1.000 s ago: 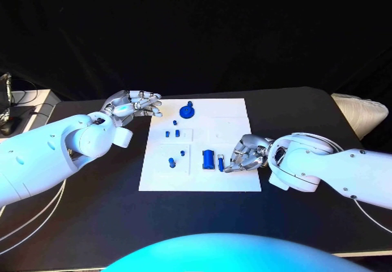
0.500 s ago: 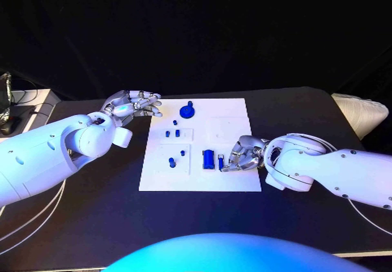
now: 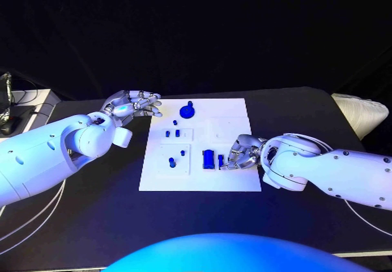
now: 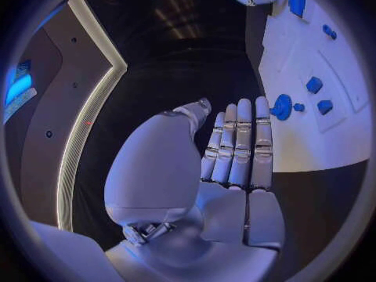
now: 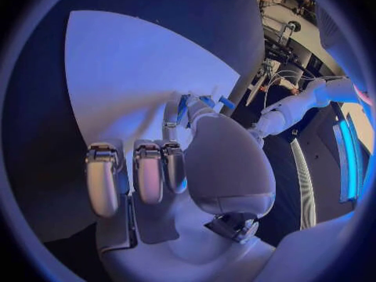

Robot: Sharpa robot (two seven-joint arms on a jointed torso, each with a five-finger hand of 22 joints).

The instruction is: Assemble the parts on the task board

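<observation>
The white task board (image 3: pixel 237 178) lies in the middle of the black table. At its far end sits a round blue part (image 3: pixel 188 111), and several small blue parts (image 3: pixel 172 134) lie on its left half. A blue block (image 3: pixel 208 159) and a slim blue part (image 3: pixel 220 162) lie side by side near the front. My right hand (image 3: pixel 242 153) hovers over the board with curled fingers and pinches the slim part's near end; the right wrist view shows blue at the fingertips (image 5: pixel 205 101). My left hand (image 3: pixel 135 103) hovers off the board's far left corner and holds nothing, with its fingers (image 4: pixel 239 144) straight.
A white padded object (image 3: pixel 363 113) lies at the table's right edge. Grey equipment with cables (image 3: pixel 16 110) stands beyond the left edge. Bare black table (image 3: pixel 98 198) surrounds the board. The left wrist view shows the board (image 4: pixel 313 144) and the round part (image 4: pixel 282 106).
My right hand has crept a little to the left, closing in on the near end of the slim blue part. The left hand has stayed where it was.
</observation>
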